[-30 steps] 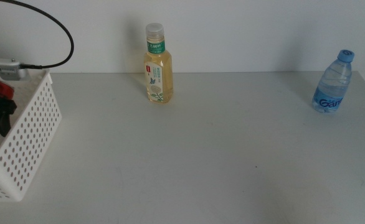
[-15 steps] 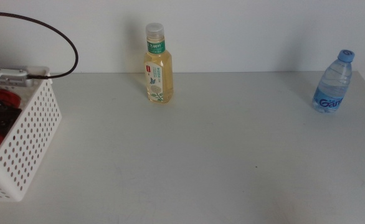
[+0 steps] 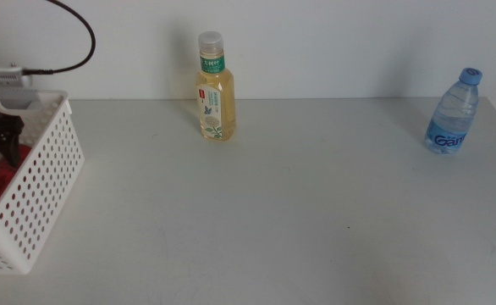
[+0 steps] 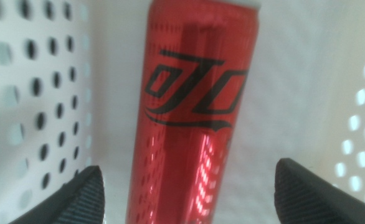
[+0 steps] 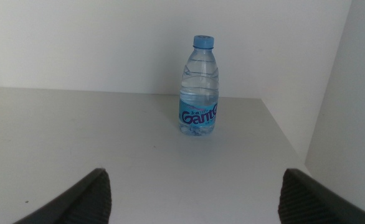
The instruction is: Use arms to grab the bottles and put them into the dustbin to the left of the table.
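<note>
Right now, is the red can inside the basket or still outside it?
Inside. The red can lies between the basket's perforated walls, and the left claw is open around it.

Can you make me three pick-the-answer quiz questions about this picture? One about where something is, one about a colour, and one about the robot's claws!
1. Where is the red can?
A. in the white basket
B. beside the tea bottle
C. on the floor

2. What colour is the water bottle cap?
A. green
B. blue
C. red

3. How is the left gripper?
A. shut on the can
B. open, jaws either side of the can
C. holding the tea bottle

Answers: 1 A, holed white walls surround it. 2 B, the cap shows blue. 3 B, gaps separate both jaws from the can.
</note>
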Robot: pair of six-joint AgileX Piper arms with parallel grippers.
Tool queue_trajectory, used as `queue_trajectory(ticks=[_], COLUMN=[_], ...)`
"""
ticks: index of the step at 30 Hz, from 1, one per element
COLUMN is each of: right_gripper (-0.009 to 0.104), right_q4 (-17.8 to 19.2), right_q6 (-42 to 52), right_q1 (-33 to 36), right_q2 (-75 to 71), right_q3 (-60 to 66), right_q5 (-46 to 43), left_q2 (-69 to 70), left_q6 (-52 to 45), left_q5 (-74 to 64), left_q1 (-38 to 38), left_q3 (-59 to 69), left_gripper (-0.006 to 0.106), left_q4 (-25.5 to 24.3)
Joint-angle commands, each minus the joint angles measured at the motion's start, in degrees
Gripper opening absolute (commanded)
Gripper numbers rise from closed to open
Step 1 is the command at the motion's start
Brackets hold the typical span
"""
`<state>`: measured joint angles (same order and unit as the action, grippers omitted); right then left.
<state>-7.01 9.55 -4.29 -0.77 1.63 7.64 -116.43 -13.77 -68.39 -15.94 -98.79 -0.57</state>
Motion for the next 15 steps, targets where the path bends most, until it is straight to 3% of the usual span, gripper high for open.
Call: queue_trajectory(ticks=[1, 8, 15], right_gripper=[0.075, 0.075, 0.075], right_q4=[0.5, 0.5, 0.5], right_q6=[0.5, 0.5, 0.5], right_q1=[-0.3, -0.3, -0.3], right_q2=[-1.2, -1.2, -1.2], right_q3=[-0.5, -0.5, -0.5], right_q5=[-4.1, -4.1, -4.1], left_q2=[5.0, 16.7, 33.6], left_q6=[1.7, 4.8, 6.6], left_q5=[-4.9, -1.4, 10.0], left_q1=[0.8, 5.9, 11.2], left_q3=[-3.8, 0.3, 15.3], left_gripper=[0.094, 0.094, 0.094], left_q4=[1.6, 2.8, 2.8])
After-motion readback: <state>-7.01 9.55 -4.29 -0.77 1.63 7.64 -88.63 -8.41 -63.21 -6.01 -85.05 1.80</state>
